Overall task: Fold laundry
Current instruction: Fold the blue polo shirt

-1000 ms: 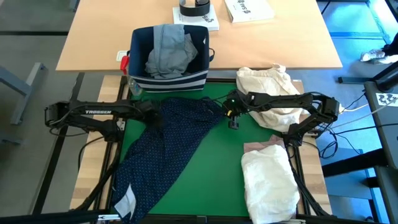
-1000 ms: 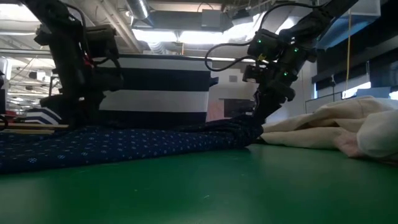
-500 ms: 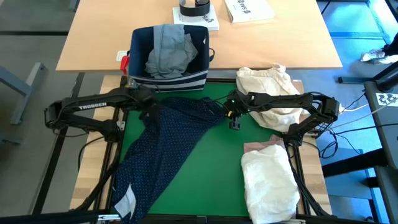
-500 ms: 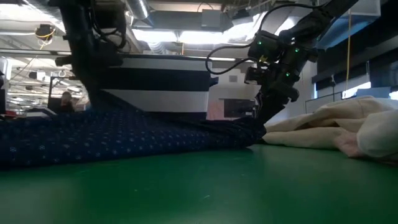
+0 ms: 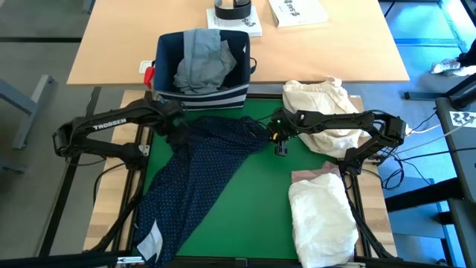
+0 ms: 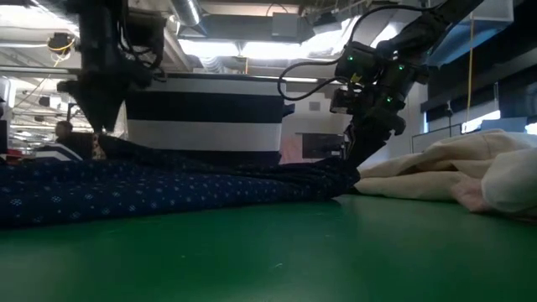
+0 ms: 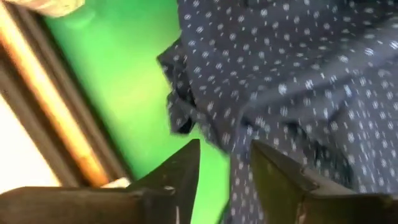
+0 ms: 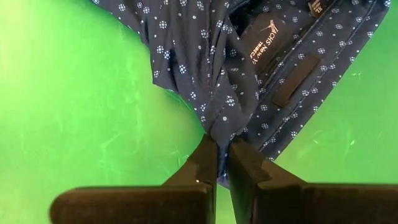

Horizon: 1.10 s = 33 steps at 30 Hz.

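The right gripper's (image 8: 222, 163) fingers pinched the collar edge of the single navy white-dotted cotton shirt (image 5: 201, 175) sprawled across the green mat (image 5: 256, 212), while the left gripper's (image 7: 225, 163) fingers stood parted over that shirt's opposite edge, holding nothing.

Left end effector (image 7: 225, 163) hovers low with fingers parted — right end effector (image 8: 222, 155) pinched tight, arm stretched inward.

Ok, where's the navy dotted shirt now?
High view: navy dotted shirt spread across the green mat's left half, just below the striped bin; right gripper pinches its collar edge.
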{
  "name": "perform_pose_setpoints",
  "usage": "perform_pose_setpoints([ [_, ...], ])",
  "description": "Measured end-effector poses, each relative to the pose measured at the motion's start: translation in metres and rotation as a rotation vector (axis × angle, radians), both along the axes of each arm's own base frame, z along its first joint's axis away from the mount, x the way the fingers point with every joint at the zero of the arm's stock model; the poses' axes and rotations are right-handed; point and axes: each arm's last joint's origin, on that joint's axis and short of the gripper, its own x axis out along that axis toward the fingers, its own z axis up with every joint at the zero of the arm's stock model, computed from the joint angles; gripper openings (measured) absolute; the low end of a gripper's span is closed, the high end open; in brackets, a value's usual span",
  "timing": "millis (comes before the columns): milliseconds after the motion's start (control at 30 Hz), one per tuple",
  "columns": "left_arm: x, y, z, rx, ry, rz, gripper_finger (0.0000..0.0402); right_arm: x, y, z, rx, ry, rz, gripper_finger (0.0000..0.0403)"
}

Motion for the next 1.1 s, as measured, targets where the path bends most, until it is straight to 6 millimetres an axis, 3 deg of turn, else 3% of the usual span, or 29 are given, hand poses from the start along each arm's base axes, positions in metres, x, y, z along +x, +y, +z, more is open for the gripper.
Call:
perform_pose_setpoints([
  [267, 0.023, -0.02, 0.07, 0.059, -0.223, -0.187, 0.015, 0.0, -0.002, 0.0, -0.001, 0.004, -0.088, 0.0027],
  [433, 0.035, -0.055, 0.077, -0.032, -0.304, -0.27, 0.015, -0.005, -0.002, 0.008, -0.049, 0.067, -0.131, 0.0084],
  [600, 0.036, -0.098, 0.065, -0.115, -0.282, -0.278, 0.015, -0.006, -0.002, 0.041, -0.044, 0.057, -0.145, 0.0151],
  [767, 0.029, -0.13, 0.05, -0.164, -0.239, -0.263, 0.015, -0.002, 0.0, 0.065, 0.057, -0.042, -0.194, 0.0187],
  [900, 0.027, -0.153, 0.03, -0.198, -0.254, -0.298, 0.015, 0.01, 0.01, 0.067, 0.248, -0.172, -0.2, 0.0195],
  [1100, 0.02, -0.177, -0.02, -0.237, -0.282, -0.414, 0.015, 0.045, 0.053, 0.046, 0.293, -0.343, -0.309, 0.0195],
])
